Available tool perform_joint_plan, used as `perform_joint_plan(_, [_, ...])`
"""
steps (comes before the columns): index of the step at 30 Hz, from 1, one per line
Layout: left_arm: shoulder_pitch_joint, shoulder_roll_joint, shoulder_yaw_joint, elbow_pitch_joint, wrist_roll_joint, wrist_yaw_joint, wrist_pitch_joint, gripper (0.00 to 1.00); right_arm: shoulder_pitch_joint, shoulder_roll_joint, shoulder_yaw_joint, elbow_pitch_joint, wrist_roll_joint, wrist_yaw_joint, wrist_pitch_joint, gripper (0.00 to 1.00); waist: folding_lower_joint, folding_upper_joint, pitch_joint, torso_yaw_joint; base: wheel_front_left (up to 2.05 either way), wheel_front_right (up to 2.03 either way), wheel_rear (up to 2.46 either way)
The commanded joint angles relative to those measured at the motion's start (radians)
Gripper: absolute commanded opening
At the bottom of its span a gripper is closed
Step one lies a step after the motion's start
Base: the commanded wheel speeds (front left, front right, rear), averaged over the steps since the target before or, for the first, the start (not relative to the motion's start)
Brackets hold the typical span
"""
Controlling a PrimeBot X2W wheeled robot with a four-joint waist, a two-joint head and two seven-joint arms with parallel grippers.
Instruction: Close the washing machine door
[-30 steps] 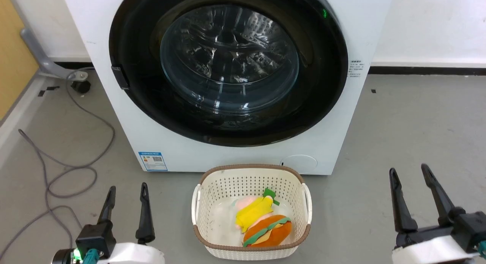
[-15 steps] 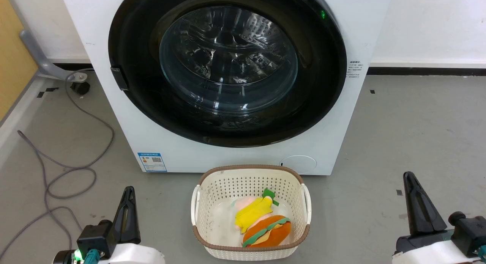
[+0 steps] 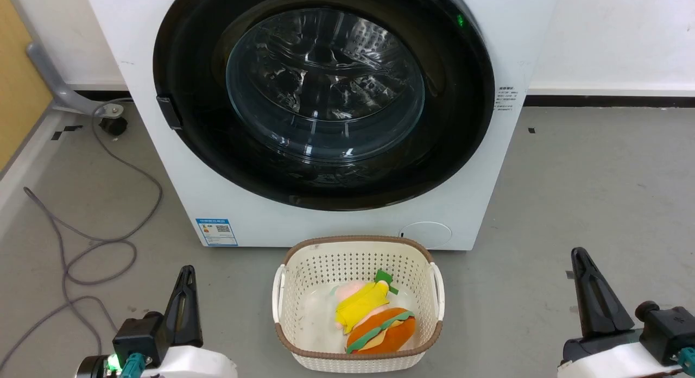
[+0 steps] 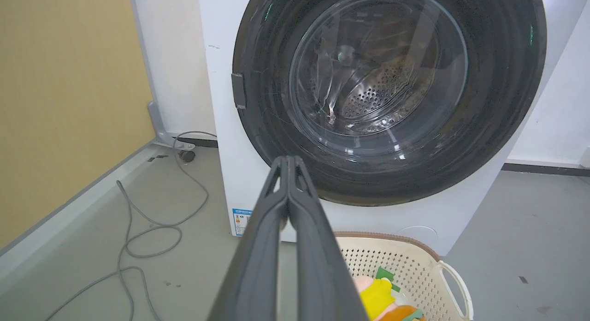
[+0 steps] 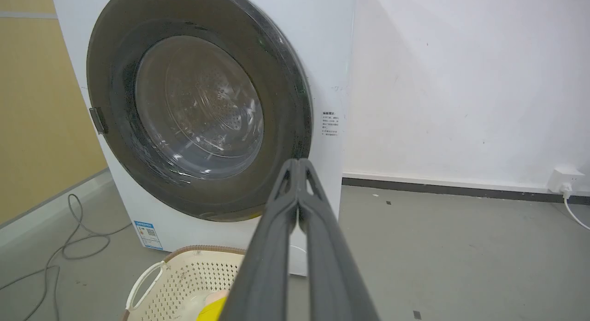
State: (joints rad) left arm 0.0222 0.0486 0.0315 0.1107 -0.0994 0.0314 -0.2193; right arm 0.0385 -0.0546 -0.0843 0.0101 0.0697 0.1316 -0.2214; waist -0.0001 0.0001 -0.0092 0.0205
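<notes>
The large round washing machine door (image 3: pixel 324 90), with its wide glossy black rim and bulging clear glass centre, is seen lying flush against the front of the big white front-loading washing machine (image 3: pixel 304 226). A perforated steel drum (image 4: pixel 373 95) is visible through the glass. The door is found ahead of the left gripper (image 3: pixel 188 270) and to its right, and ahead of the right gripper (image 3: pixel 579 253) and to its left, well apart from both. Each gripper is held low over the grey floor (image 3: pixel 586 177), its fingers pressed together on nothing and pointed towards the machine. A cream perforated basket with a brown rim (image 3: pixel 358 240) is set between the two grippers, just before the machine. The door's top is cut off in the head view, and whether the latch has caught cannot be told.
</notes>
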Motion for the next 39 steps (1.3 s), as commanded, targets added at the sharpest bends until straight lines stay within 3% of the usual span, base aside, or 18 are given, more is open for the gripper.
perform_joint_plan(1, [-0.003,0.0,-0.002,-0.005,0.008,-0.004,0.005,0.0,-0.006,0.001,0.004,-0.002,-0.01,0.0,0.006,0.0,0.0001,-0.0001,0.0,0.0,0.0,0.0,0.0])
perform_joint_plan(39, [-0.01,0.001,-0.013,-0.045,0.042,-0.014,0.085,0.0,-0.018,0.002,0.034,-0.005,-0.032,0.0,0.086,0.0,0.0001,-0.0001,0.003,-0.008,0.0,0.0,0.0])
